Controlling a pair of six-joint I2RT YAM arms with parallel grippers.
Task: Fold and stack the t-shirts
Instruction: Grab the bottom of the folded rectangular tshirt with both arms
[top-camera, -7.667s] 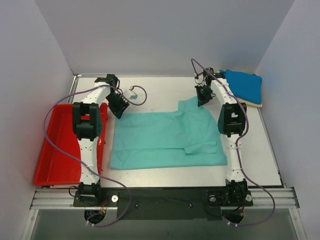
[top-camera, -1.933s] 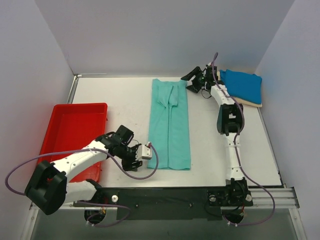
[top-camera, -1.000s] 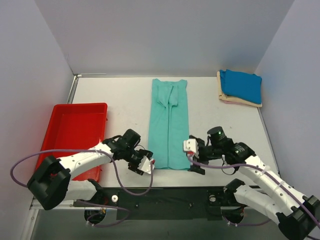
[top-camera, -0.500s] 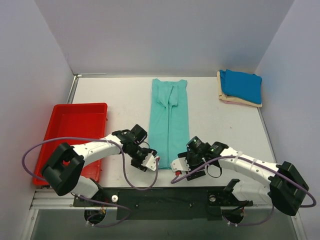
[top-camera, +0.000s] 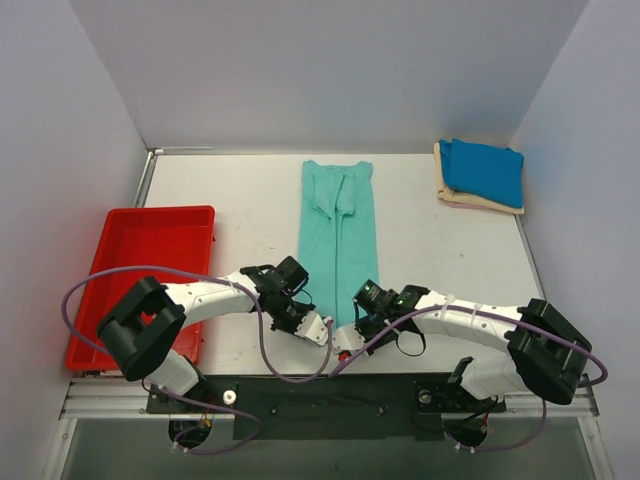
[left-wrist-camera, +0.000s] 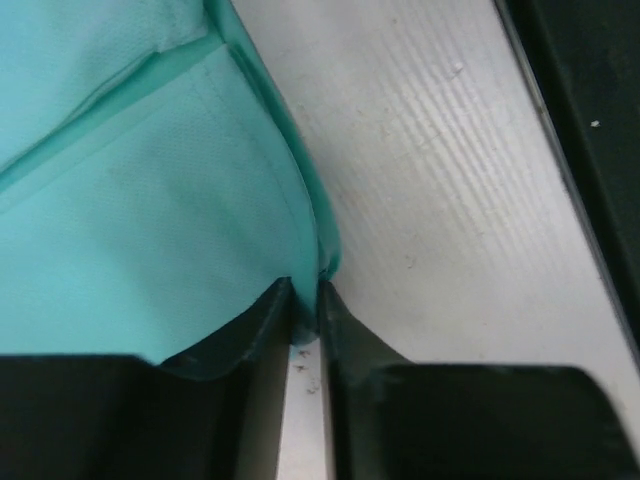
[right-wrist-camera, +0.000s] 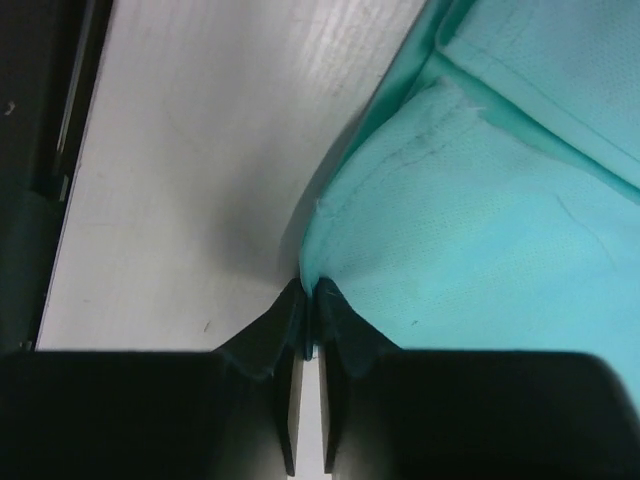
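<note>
The teal-green t-shirt (top-camera: 338, 235) lies folded into a long narrow strip down the middle of the table. My left gripper (top-camera: 303, 307) is shut on its near left corner (left-wrist-camera: 300, 262). My right gripper (top-camera: 362, 310) is shut on its near right corner (right-wrist-camera: 318, 268). The near end of the strip lies flat on the table between them. The bright blue t-shirt (top-camera: 484, 170) lies folded on the cream t-shirt (top-camera: 480, 203) at the far right corner.
A red plastic tray (top-camera: 140, 280) stands at the left edge of the table. The black rail (top-camera: 330, 390) with both arm bases runs along the near edge, close behind both grippers.
Both grippers have moved inward to the near end of the teal strip and closed on its two corners. The strip's near edge still lies flat.
</note>
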